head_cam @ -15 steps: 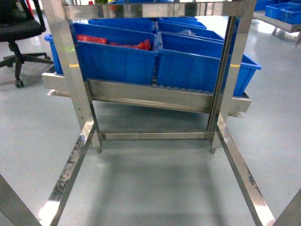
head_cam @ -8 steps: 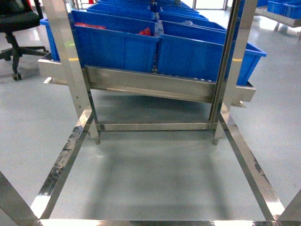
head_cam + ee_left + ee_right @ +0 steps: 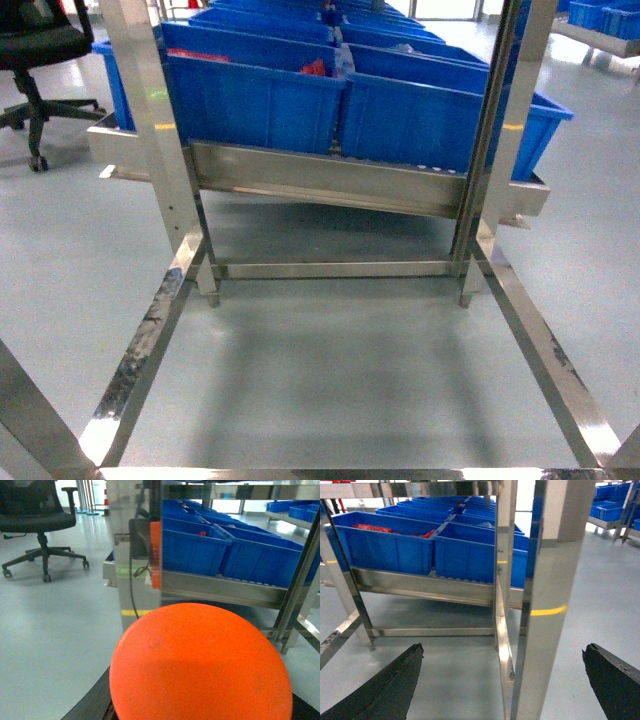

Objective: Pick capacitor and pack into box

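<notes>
Open grey floor (image 3: pixel 330 370) inside steel rack frame (image 3: pixel 150 130); posts left & right, crossbar far. Office chair (image 3: pixel 35 60) far left. Blue bins (image 3: pixel 255 100) on low shelf, red parts in left one. Right gripper (image 3: pixel 502 680) spread wide, empty. Left gripper (image 3: pixel 200 700) holds orange capacitor (image 3: pixel 200 665) close to lens.

Steel rack frame (image 3: pixel 160 150), blue bins (image 3: pixel 255 100) w/ red parts (image 3: pixel 315 68), black office chair (image 3: pixel 35 50), grey floor (image 3: pixel 340 380)

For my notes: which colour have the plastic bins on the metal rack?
Bright blue bins; the head view shows them best.
</notes>
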### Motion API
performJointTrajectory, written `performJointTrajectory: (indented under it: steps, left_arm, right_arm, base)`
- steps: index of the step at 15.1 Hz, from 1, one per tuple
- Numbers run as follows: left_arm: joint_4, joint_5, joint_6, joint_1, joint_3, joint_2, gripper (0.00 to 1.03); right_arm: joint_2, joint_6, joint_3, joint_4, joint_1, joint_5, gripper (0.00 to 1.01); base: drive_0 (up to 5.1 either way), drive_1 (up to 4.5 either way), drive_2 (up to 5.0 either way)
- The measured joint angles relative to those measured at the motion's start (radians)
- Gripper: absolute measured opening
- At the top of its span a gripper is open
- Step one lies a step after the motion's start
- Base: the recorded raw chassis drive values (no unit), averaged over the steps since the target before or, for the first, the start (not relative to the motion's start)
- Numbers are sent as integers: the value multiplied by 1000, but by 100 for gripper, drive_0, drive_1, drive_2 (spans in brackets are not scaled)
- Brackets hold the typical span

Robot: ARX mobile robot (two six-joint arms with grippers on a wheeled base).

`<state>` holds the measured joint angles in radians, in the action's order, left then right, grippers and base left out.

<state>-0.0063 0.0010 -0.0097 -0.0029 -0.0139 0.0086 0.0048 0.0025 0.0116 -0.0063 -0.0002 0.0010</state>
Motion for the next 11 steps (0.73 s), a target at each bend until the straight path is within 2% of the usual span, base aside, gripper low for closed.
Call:
performJointTrajectory:
  steps: [11]
  left_arm:
    - [0,-1,0,0,0,0,44]
  right_arm:
    - [0,0,0,2,0,-1,98]
  base:
    - [-493,253,253]
